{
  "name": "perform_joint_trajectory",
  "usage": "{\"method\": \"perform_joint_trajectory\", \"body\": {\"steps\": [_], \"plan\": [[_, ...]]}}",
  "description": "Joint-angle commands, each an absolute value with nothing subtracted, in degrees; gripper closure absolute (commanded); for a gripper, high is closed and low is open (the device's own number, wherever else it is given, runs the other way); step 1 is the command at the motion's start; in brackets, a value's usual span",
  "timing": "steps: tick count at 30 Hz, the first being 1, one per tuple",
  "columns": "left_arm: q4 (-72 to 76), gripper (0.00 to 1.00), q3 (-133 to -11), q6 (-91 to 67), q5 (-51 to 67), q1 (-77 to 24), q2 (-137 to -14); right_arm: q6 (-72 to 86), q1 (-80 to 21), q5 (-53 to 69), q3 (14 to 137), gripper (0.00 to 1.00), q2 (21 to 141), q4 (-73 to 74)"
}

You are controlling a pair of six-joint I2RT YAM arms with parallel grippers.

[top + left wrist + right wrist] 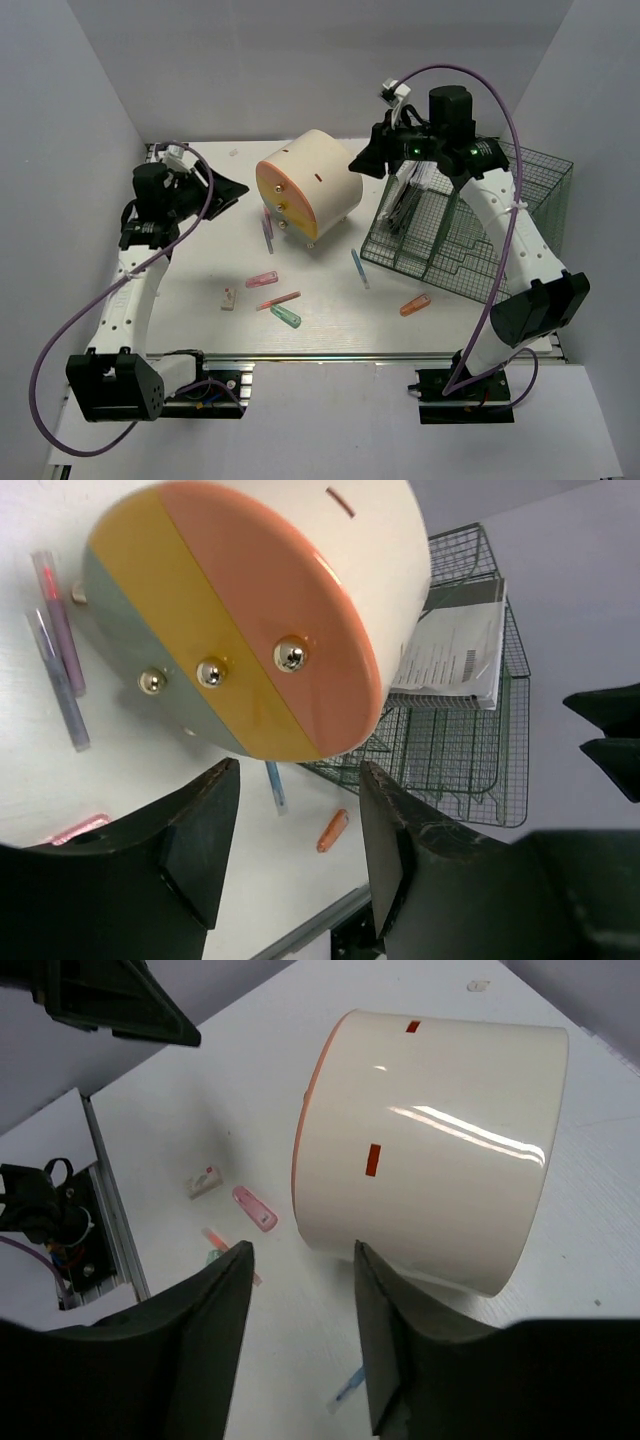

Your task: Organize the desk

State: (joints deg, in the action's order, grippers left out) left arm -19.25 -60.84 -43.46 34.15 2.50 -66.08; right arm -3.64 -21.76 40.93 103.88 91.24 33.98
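The desk [340, 328] is a white tabletop with a silver rail [330, 357] along its near edge. Scattered on it are a pink marker [262, 280], a pink-orange pen [278, 300], a green marker [285, 316], an orange marker [415, 305], a blue pen [359, 268], two purple pens [267, 232] and a white eraser [230, 299]. My left gripper [235, 192] is open and empty, held above the desk left of the cream cylinder [310, 185]. My right gripper [362, 163] is open and empty, just right of the cylinder's top.
The cylinder lies on its side with an orange, yellow and grey knobbed face [230, 620]. A dark green wire basket [470, 230] at the right holds a booklet [455, 655]. In the right wrist view, the cylinder [430, 1140] fills the far side.
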Motion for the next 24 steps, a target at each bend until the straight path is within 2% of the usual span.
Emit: {"method": "perform_joint_trajectory", "body": {"steps": [1, 2, 3, 5, 6, 7, 8, 11, 12, 14, 20, 24], "plan": [[-20.5, 0.39, -61.0, -48.1, 27.0, -0.9, -66.4, -0.9, -20.9, 43.8, 101.9, 0.52, 89.5, 29.3], [-17.9, 0.38, -59.3, -50.9, 26.0, -1.7, -66.5, -0.9, -20.9, 44.2, 101.5, 0.56, 89.2, 28.9], [-16.5, 0.38, -58.5, -52.2, 24.0, -3.2, -66.4, -0.9, -20.7, 44.6, 101.6, 0.69, 89.1, 28.9], [-13.7, 0.38, -56.9, -55.4, 21.5, -4.8, -67.1, -0.9, -20.3, 46.0, 102.0, 0.84, 89.2, 29.1], [-12.8, 0.38, -56.5, -56.1, 19.8, -6.1, -67.3, -0.8, -20.2, 46.5, 102.2, 0.94, 89.4, 29.4], [-11.9, 0.38, -56.6, -56.7, 19.0, -6.8, -67.8, -0.8, -19.8, 46.8, 102.2, 0.96, 89.3, 29.4], [-10.5, 0.38, -56.5, -57.5, 18.4, -7.5, -68.8, -0.7, -19.7, 47.0, 102.0, 0.96, 89.1, 29.4], [-7.5, 0.37, -57.3, -58.8, 17.5, -9.8, -71.5, -0.6, -19.4, 47.6, 101.0, 0.85, 88.6, 28.6], [-6.9, 0.37, -57.8, -59.1, 17.6, -9.8, -73.6, -0.6, -18.7, 47.8, 100.8, 0.78, 88.5, 28.6], [-4.4, 0.37, -57.9, -60.5, 17.3, -11.6, -76.0, -1.1, -18.6, 48.7, 101.0, 0.74, 88.6, 28.8], [-0.4, 0.39, -56.7, -63.2, 14.9, -13.4, -78.1, -1.8, -17.4, 50.4, 100.3, 0.84, 88.3, 28.5], [5.2, 0.41, -55.0, -65.3, 13.8, -13.4, -79.0, -1.7, -16.4, 50.9, 99.9, 0.85, 88.5, 28.0]]}}
